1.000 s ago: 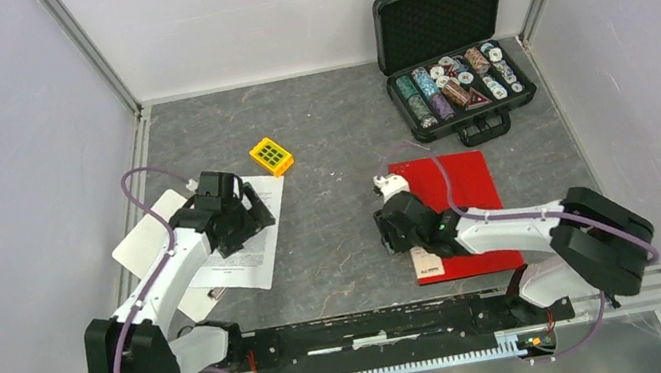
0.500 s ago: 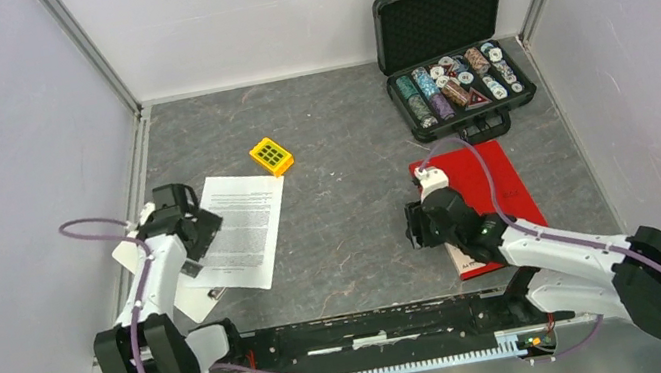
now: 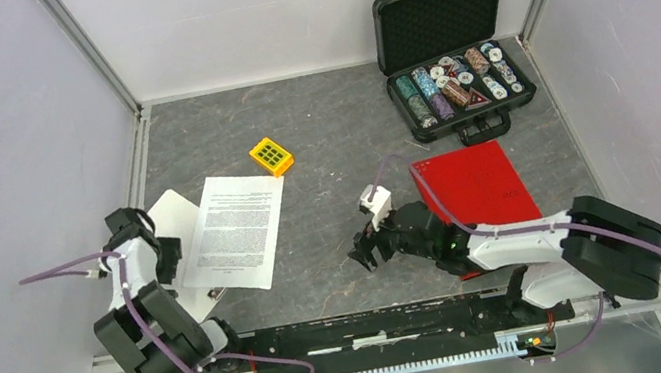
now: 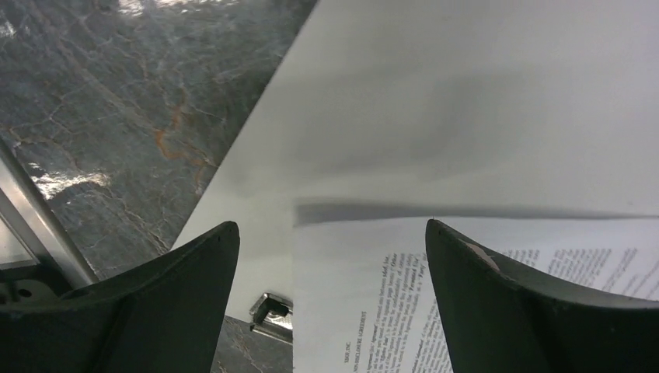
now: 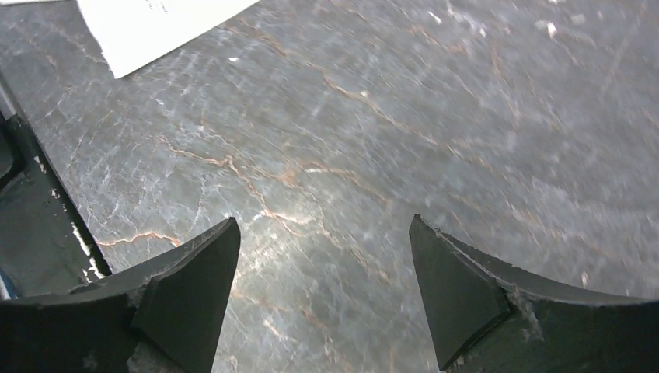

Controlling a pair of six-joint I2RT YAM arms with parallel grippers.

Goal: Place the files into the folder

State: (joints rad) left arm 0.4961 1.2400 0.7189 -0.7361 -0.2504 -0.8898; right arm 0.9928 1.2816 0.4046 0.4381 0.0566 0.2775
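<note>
Grey, marble-veined stone pattern covers the tabletop (image 3: 328,136), which carries everything here.

The right arm (image 3: 518,241) lies low and stretched out towards the left from its base. Its forearm crosses the near corner of the folder. The right pincer (image 5: 322,225) hangs over bare tabletop between the folder and the files. Its fingers are spread wide and nothing is between them.

The left arm (image 3: 126,292) is folded tightly back on itself by the left wall, with its wrist turned inward. The left pincer (image 4: 328,233) is at the clipboard's left side, just above the board and the edge of the printed sheet. Its fingers are spread wide and grip nothing.

A black poker-chip case (image 3: 451,50) stands open at the far right with rows of coloured chips in its tray.

The red folder (image 3: 473,183) lies flat and closed on the right of the tabletop, near the case.

The files (image 3: 235,231), white sheets of dense print, lie left of centre, well apart from the folder. They overlap the right part of a white clipboard (image 3: 165,219).

The clipboard's metal clip (image 4: 272,311) shows at the sheet's near edge.

A small yellow block (image 3: 272,156) with green squares sits just beyond the files.
</note>
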